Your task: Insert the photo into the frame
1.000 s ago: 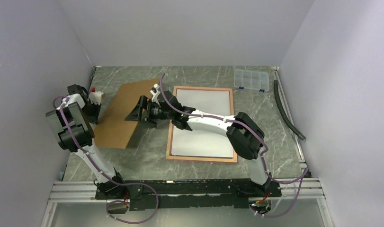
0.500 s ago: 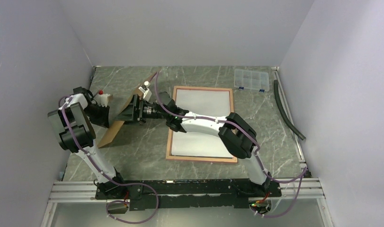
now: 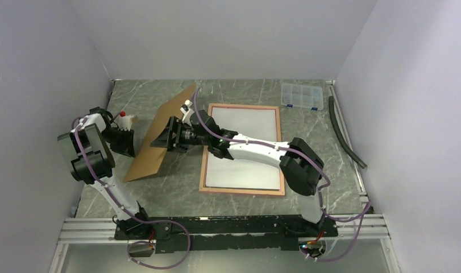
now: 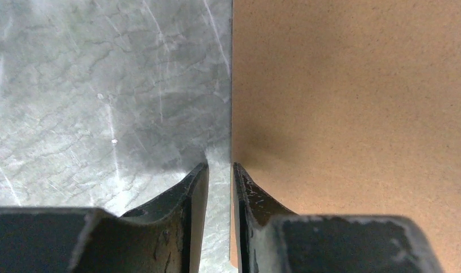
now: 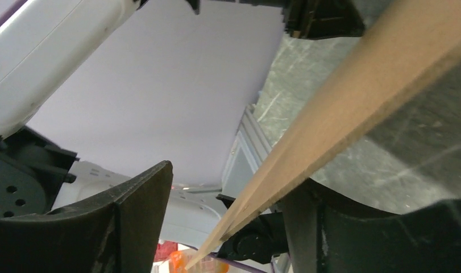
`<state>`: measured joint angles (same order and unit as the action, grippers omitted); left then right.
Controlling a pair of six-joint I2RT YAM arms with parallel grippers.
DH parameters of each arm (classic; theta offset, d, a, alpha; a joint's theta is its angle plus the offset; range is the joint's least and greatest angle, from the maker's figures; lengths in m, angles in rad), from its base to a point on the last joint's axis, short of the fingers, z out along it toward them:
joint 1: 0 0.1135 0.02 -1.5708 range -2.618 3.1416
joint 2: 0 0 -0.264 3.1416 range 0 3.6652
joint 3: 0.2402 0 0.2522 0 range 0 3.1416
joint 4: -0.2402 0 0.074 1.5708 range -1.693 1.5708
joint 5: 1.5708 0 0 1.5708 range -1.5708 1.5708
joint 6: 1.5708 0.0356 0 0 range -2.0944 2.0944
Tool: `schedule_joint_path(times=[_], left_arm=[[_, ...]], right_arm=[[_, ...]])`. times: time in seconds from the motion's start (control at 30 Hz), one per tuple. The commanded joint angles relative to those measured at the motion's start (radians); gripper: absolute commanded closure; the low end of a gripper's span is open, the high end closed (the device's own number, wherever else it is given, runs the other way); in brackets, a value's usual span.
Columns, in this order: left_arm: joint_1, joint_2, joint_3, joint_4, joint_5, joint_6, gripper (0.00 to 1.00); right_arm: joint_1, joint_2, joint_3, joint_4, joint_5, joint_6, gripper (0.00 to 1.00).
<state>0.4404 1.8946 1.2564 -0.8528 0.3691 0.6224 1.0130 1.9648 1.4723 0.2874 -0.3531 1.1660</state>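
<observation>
Photo (image 3: 249,120) in the frame (image 3: 245,105) is probably thin and floppy, edge-grab only. Right hand (image 3: 164,136) straddles the tilted backing board (image 3: 148,153) wide; left hand (image 4: 220,170) narrow, can't tell if gripping.

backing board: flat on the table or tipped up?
Tipped up: the brown backing board leans steeply with its far edge raised, and its rim runs inside the open right gripper.
</observation>
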Motion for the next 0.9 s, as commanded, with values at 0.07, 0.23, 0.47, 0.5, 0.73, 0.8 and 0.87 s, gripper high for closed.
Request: schedule_joint_path(times=[0.07,0.23,0.47,0.5,0.73,0.8,0.87], left_arm=[[-0.008,-0.014,-0.011,-0.055,0.026,-0.008,0.67],[-0.009,-0.034,0.010,-0.083,0.037,0.002,0.49],[-0.009,-0.083,0.088,-0.151,0.096,0.004,0.30],[-0.009,-0.094,0.103,-0.163,0.119,0.007,0.29],[-0.030,-0.243,0.239,-0.306,0.316,0.093,0.20],[-0.057,-0.316,0.237,-0.343,0.369,0.149,0.20],[-0.078,-0.416,0.205,-0.363,0.425,0.228,0.19]], right_arm=[[-0.004,-0.104,-0.005,-0.162,0.120,-0.052,0.39],[-0.005,-0.087,0.012,-0.238,0.138,-0.039,0.61],[-0.005,-0.083,0.026,-0.308,0.155,-0.018,0.77],[-0.004,-0.085,0.025,-0.320,0.164,-0.015,0.80],[-0.024,-0.119,0.030,-0.357,0.206,0.032,0.97],[-0.036,-0.117,0.057,-0.367,0.205,0.038,0.98],[-0.051,-0.112,0.094,-0.390,0.203,0.049,0.98]])
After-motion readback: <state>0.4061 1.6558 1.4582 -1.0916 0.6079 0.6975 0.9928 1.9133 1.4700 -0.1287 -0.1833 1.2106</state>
